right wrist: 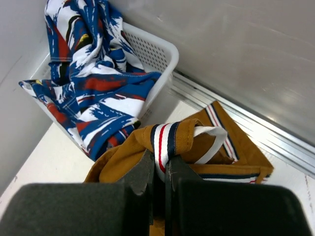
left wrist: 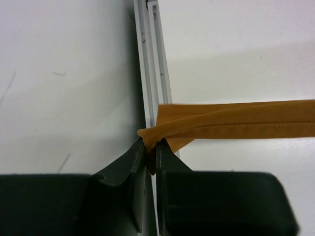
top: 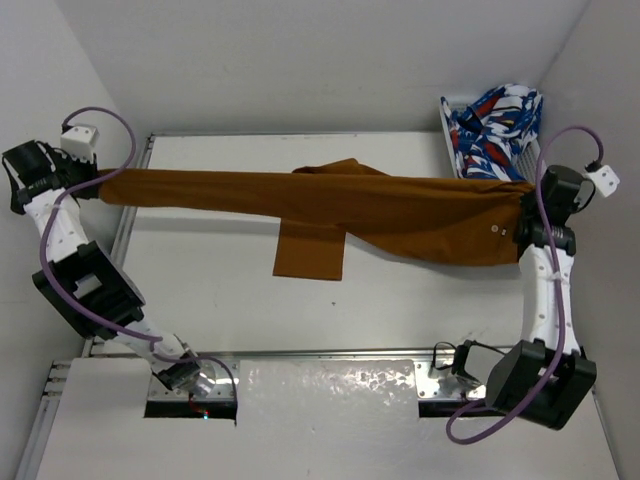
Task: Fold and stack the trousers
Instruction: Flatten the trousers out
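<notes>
You are working over a white table [top: 200,290] that is sitting between plain white walls [top: 300,60], which are closing it in on three sides. An aluminium rail [left wrist: 147,73] is running along the table's edge, just ahead of the left gripper [left wrist: 150,147]. Beyond the right gripper [right wrist: 158,164], a white lattice basket [right wrist: 152,51] is standing in the corner against the wall. Soft, even light is falling from above and casting faint shadows.

Trousers [top: 400,210] ochre-brown; clothes [right wrist: 93,83] blue-white-red patterned; basket [right wrist: 157,49] white.
</notes>
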Robot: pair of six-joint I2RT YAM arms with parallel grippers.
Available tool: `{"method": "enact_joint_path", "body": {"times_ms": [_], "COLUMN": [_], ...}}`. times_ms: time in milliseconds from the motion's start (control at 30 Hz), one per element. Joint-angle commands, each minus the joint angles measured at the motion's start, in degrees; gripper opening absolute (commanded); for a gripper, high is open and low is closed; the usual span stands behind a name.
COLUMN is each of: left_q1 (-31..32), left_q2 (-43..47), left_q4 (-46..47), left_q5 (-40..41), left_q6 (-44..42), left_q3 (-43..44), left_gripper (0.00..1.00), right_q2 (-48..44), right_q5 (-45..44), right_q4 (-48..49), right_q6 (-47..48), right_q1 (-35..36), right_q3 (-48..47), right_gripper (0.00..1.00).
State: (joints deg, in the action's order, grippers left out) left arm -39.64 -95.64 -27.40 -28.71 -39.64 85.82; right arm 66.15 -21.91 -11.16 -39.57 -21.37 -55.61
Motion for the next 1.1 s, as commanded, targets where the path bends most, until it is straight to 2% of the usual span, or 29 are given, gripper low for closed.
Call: {"method": "enact_joint_path", "body": {"times_ms": [0, 67, 100, 233, 333, 400, 433, 467, 567, 633, 733, 867, 967, 1067], "left_q1": [-3.34, -5.26, -6.32, -12.37, -16.59, -18.71, -19.42, -20.12, -23.11, -24.08, -26.10, -26.37, -26.28, -24.62], "left_q2": [5.89, 9.65, 10.63, 15.20, 15.74, 15.74, 15.74, 15.74, 15.13, 14.25, 11.01, 6.61, 7.04, 8.88], "left_q4": [3.49, 1.40, 0.34, -1.96, -4.14, -7.65, -8.98, -10.12, -11.89, -11.63, -13.46, -19.86, -22.17, -22.00], "left_q5": [0.59, -0.38, -0.73, 2.33, 4.00, 5.58, 5.68, 5.86, 7.96, 8.84, 8.23, 3.68, 0.85, 1.19], "left_q6": [-4.80, -9.03, -13.84, -23.89, -31.01, -36.28, -37.95, -41.19, -43.42, -42.37, -40.18, -38.23, -39.37, -40.26], "left_q3": [-4.32, -11.35, -13.55, -27.79, -34.22, -37.20, -37.91, -38.96, -39.33, -37.84, -31.35, -19.83, -16.92, -17.53], "left_gripper": [0.00, 0.00, 0.00, 0.00, 0.04, 0.11, 0.12, 0.16, 0.25, 0.30, 0.31, 0.34, 0.40, 0.44], "right_q2": [-5.75, -10.92, -12.61, -20.52, -24.31, -24.84, -24.75, -24.41, -23.26, -22.56, -20.80, -19.31, -19.39, -19.74], "right_q5": [-5.50, -9.61, -10.86, -19.47, -24.83, -27.56, -28.44, -30.02, -32.92, -34.59, -37.41, -38.90, -42.24, -43.57], "right_q4": [1.85, -0.17, -3.40, -10.28, -13.00, -15.03, -15.64, -17.30, -18.64, -18.29, -15.40, -12.66, -12.49, -8.72], "right_q6": [-0.75, -3.74, -7.85, -16.58, -19.75, -21.16, -21.60, -22.82, -21.96, -19.42, -13.20, -7.28, -6.92, -1.58], "right_q1": [-1.22, -1.22, -1.22, -1.31, -1.49, -1.49, -1.66, -1.66, -1.75, -1.75, -1.75, -1.75, -1.75, -1.75], "right_q3": [3.82, 12.05, 14.72, 29.73, 35.38, 36.80, 36.89, 36.55, 34.71, 32.95, 28.56, 21.19, 17.04, 13.87], "right_gripper": [0.00, 0.00, 0.00, 0.00, 0.00, 0.14, 0.24, 0.46, 0.67, 0.69, 0.71, 0.74, 0.76, 0.76]}}
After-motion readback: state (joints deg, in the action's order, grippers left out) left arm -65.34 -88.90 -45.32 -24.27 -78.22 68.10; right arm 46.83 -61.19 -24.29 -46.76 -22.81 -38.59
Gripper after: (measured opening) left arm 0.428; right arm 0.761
